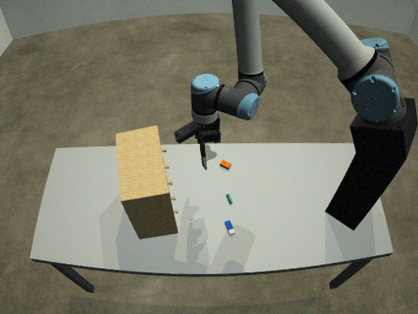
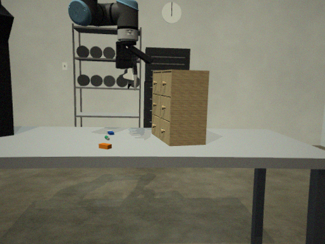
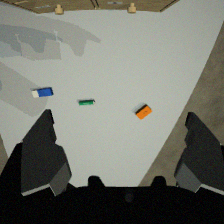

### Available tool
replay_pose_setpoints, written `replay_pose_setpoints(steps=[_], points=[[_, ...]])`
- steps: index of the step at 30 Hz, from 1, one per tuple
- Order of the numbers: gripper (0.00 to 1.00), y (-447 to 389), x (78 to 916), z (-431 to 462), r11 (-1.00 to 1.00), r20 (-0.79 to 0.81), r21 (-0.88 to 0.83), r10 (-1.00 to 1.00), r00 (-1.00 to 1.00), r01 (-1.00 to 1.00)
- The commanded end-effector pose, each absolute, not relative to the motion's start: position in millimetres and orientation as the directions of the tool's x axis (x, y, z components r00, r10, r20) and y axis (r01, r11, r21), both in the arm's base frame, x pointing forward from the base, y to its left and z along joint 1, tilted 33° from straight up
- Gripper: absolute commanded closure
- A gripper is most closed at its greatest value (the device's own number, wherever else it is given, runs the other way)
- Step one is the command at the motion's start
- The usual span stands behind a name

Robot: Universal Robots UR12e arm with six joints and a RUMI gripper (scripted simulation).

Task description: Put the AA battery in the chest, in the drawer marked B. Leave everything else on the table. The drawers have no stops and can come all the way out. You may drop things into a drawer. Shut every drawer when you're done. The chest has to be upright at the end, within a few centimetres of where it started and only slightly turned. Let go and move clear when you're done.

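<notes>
The green AA battery (image 1: 229,198) (image 2: 107,138) (image 3: 86,102) lies on its side on the table (image 1: 285,183). The wooden chest (image 1: 142,163) (image 2: 190,107) stands upright, its knobbed front facing the battery's side; its drawers look shut. Its lower front edge shows at the top of the wrist view. No drawer letters are readable. My gripper (image 3: 119,111) is open and empty, high above the table, in front of the chest's upper part and to one side of the battery; it also shows in the exterior view (image 2: 131,86).
An orange box (image 1: 225,164) (image 2: 105,146) (image 3: 143,112) lies on one side of the battery, a blue and white eraser (image 1: 229,227) (image 2: 110,133) (image 3: 42,92) on the other. The black arm pedestal (image 1: 366,175) stands at the table's far end from the chest.
</notes>
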State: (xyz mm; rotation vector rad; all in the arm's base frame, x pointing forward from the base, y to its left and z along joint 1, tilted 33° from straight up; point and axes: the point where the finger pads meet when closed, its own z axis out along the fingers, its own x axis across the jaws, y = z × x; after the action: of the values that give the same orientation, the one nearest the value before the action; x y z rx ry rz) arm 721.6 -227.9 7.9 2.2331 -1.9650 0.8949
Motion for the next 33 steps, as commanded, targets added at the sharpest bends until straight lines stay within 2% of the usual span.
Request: replay_pose_setpoints(steps=[1, 33], points=[[0.00, -229, 720, 4, -0.204, 0.434, -0.352, -0.900, 0.034, -0.913], [0.00, -233, 744, -7, -0.294, 0.435, -0.547, -0.900, 0.034, -0.784]])
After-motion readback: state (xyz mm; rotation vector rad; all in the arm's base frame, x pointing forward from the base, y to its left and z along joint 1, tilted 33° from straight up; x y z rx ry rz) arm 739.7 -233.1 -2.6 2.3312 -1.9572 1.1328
